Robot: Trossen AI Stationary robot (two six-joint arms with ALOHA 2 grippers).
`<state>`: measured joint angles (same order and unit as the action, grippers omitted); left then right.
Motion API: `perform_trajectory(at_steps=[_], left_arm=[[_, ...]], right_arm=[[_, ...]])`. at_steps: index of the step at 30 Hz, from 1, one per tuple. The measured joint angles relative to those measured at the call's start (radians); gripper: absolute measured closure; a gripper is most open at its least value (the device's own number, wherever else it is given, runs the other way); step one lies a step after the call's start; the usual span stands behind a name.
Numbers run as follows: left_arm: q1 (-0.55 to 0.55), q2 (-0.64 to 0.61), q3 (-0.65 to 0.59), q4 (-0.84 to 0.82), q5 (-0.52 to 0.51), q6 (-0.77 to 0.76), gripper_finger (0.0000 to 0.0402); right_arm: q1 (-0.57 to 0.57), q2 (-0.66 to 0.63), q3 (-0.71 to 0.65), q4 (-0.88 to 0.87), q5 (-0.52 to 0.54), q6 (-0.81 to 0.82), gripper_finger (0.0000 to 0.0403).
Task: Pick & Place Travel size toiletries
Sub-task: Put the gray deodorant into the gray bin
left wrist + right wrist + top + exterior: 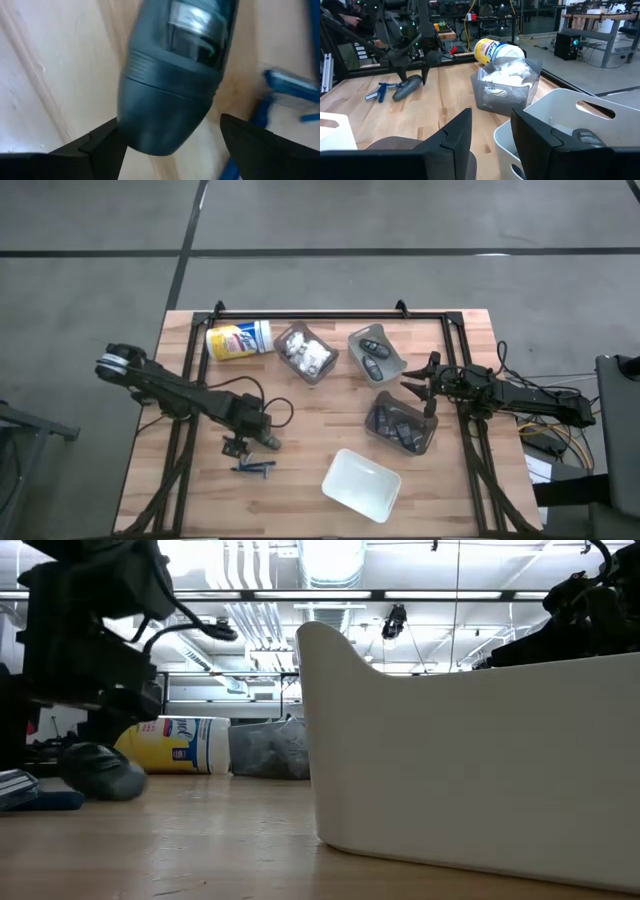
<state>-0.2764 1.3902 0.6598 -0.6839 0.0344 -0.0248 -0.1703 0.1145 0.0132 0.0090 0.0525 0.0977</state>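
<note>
Bottle (170, 85) btwn open L claw (170, 145) fingers

Robotics lab: workbenches (600, 22), cables (470, 20), ceiling strip lights (250, 595)

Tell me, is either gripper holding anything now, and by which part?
Nothing held. The left gripper stands open around the dark grey piece on the table; the right gripper is empty over the bins.

Left hand (252, 442) spread wide; right hand (418, 387) parted.
</note>
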Motion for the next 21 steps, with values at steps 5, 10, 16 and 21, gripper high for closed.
perform_trajectory(at_steps=[5, 10, 16, 21], left_arm=[[0.000, 0.044, 0.015, 0.007, -0.024, 0.011, 0.0090], [-0.001, 0.049, 0.049, 0.041, -0.094, 0.138, 0.0090], [0.002, 0.055, 0.075, 0.166, -0.120, 0.159, 0.0090], [0.006, 0.080, 0.080, 0.171, -0.115, 0.174, 0.0093]], right_arm=[[0.000, 0.000, 0.000, 0.000, 0.000, 0.002, 0.0254], [0.000, 0.000, 0.000, 0.000, 0.000, 0.004, 0.0242], [0.000, 0.000, 0.000, 0.000, 0.000, 0.004, 0.0227], [0.000, 0.000, 0.000, 0.000, 0.000, 0.000, 0.0216]])
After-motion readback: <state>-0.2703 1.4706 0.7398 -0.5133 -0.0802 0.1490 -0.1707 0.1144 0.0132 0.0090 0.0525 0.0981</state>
